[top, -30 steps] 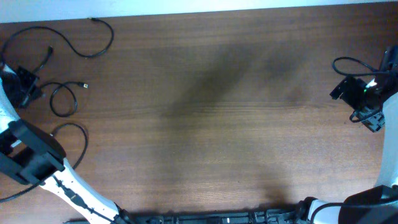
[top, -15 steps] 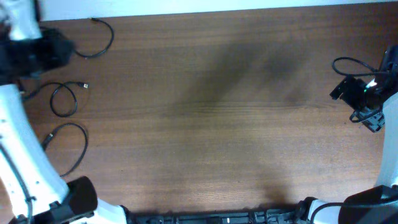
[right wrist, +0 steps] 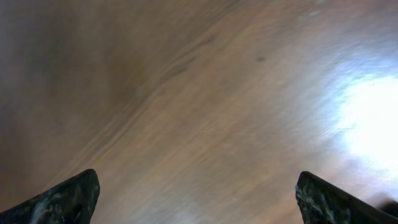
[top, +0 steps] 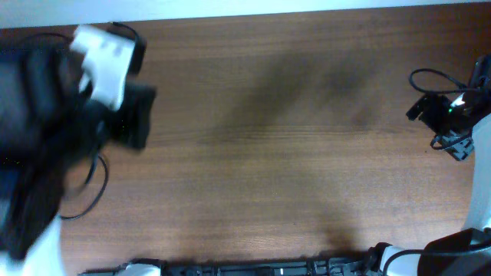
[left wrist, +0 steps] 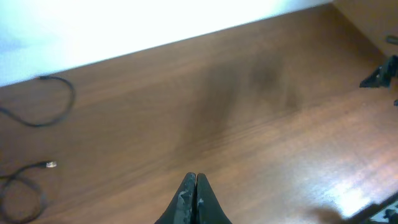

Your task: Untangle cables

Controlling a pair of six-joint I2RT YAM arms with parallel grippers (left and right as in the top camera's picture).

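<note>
Thin black cables (left wrist: 72,94) lie as loose curves and one small loop at the far-left of the table (top: 291,153), none held. Above the wood, the left gripper (left wrist: 196,183) has its fingers pressed together, nothing between them. From overhead, the left arm (top: 54,130) blurs across the cables. At the far right edge, the right gripper (right wrist: 198,196) is spread wide, empty.

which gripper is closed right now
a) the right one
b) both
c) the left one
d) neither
c: in its wrist view the left gripper has its tips pressed together with nothing between them, while the right gripper has its fingers spread far apart.
</note>
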